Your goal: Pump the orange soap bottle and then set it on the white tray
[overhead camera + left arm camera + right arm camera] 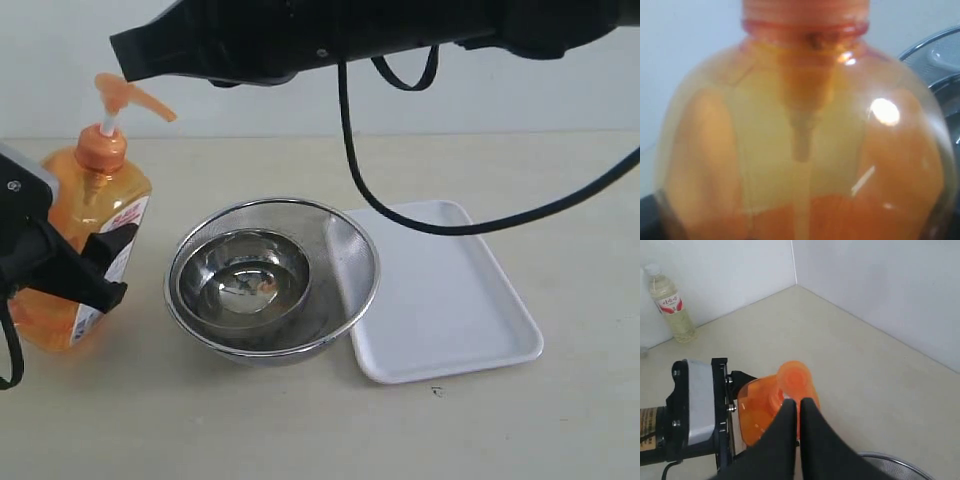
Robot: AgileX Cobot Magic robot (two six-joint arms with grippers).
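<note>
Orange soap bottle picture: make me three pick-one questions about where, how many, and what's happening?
1. Where is the orange soap bottle? A: held up in the left gripper, beside the steel bowls. B: inside the bowls. C: lying on its side.
2. How many steel bowls are nested? A: one. B: two. C: five.
3. How do the jaws of the right gripper stand? A: wide open. B: holding a spoon. C: shut.
Answers: 1 A, the left gripper holds it up beside the bowls, not on the white tray. 2 B, a smaller bowl sits inside a bigger one. 3 C, the right wrist view shows them pressed together.
</note>
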